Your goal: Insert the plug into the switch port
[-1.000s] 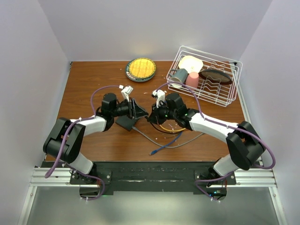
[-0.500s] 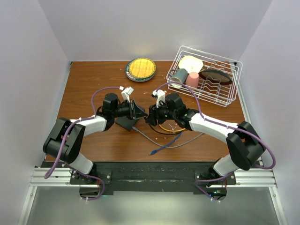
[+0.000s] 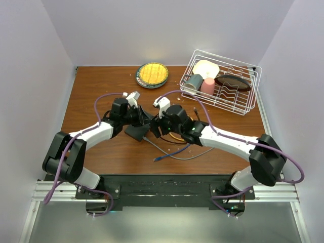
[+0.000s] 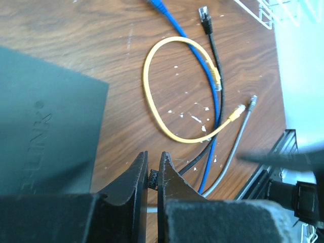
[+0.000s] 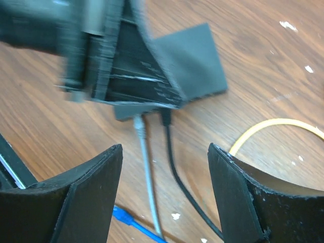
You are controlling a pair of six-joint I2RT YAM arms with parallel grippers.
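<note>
Jaws of left gripper (image 4: 153,161) all but together, pinching the small dark plug (image 4: 152,178) that ends the black cable (image 5: 174,167). Plug is in the air, clear of black switch (image 5: 195,61), beside a grey cable (image 5: 147,167). It is not seated in a switch port. Right gripper (image 5: 165,152) spread wide, empty, hovering over both leads.

Dish rack (image 3: 238,98) holds grey cup (image 3: 192,82) on its side, pink cup (image 3: 207,87) and two plates. Yellow cable (image 4: 145,76) and blue cable (image 4: 185,35) loose on table (image 3: 91,96). Yellow-centred plate (image 3: 152,74) at far edge.

Left gripper (image 4: 153,164): fingers pinched almost together.
Right gripper (image 5: 164,197): fingers spread wide.
Arms: both reach inward, wrists near each other at centre.
</note>
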